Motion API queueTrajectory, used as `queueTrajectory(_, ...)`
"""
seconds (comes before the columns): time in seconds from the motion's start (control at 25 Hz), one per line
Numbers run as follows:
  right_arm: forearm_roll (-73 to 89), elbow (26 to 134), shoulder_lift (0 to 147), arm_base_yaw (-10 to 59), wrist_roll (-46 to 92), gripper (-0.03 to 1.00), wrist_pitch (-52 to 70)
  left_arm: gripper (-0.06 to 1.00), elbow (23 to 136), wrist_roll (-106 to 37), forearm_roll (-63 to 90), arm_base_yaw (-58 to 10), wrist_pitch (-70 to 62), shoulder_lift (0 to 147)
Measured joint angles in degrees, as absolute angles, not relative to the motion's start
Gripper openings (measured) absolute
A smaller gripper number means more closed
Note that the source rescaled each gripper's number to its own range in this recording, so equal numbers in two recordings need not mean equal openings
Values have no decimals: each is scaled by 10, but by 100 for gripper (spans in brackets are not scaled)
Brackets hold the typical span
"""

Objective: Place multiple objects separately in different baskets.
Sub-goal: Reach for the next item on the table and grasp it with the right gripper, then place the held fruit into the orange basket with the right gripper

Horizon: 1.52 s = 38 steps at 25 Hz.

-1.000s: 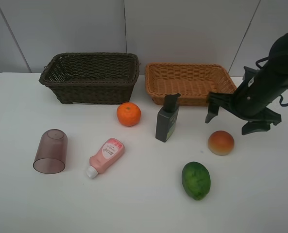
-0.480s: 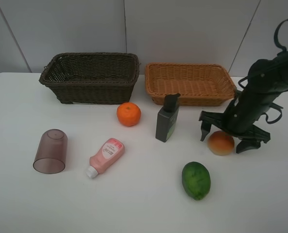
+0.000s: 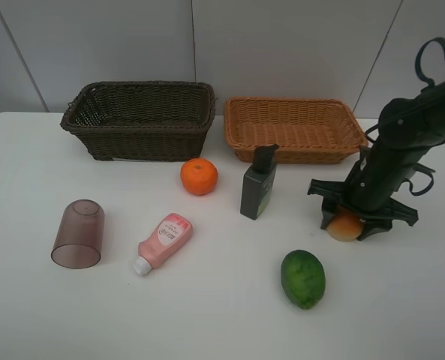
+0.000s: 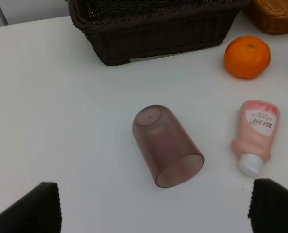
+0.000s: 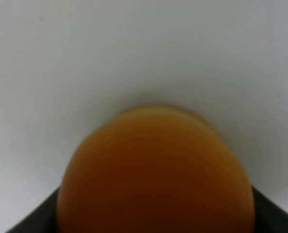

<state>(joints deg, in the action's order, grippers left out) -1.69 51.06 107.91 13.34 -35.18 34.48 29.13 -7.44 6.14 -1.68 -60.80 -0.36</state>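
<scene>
**Right gripper [image 3: 347, 225] clamped on peach [image 3: 342, 228]; left gripper [image 4: 153, 208] spread wide**

The dark brown basket [image 3: 143, 139] and light basket [image 3: 297, 152] stand beyond both grippers. The cup [image 4: 167, 145] lies toppled just ahead of the left gripper, which holds nothing. The green bottle [image 3: 258, 191] stands left of the right gripper. The pink bottle [image 4: 254, 133] lies ahead-right of the left gripper. The green fruit [image 3: 303, 278] rests near the right gripper. The peach sits between that gripper's jaws.

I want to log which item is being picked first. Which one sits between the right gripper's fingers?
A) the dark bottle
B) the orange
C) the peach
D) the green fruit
C: the right gripper has a finger on either side of the peach, and the peach fills the right wrist view.
</scene>
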Motion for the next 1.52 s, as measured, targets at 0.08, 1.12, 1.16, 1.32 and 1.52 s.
queueTrajectory(0.08, -17, 511, 1079, 133, -352, 38, 344, 100, 291, -74, 61, -17, -608, -4)
queueTrajectory(1.12, -20, 864, 1090, 133, -115, 38, 692, 100, 291, -74, 61, -17, -608, -4)
queueTrajectory(1.16, -21, 893, 1103, 133, -113, 38, 694, 100, 291, -74, 61, -17, -608, -4)
queueTrajectory(1.32, -31, 1024, 1181, 133, -109, 38, 695, 100, 291, -74, 61, -17, -608, -4)
queueTrajectory(1.52, -32, 1167, 1284, 133, -109, 38, 695, 100, 291, -74, 61, -17, -608, -4)
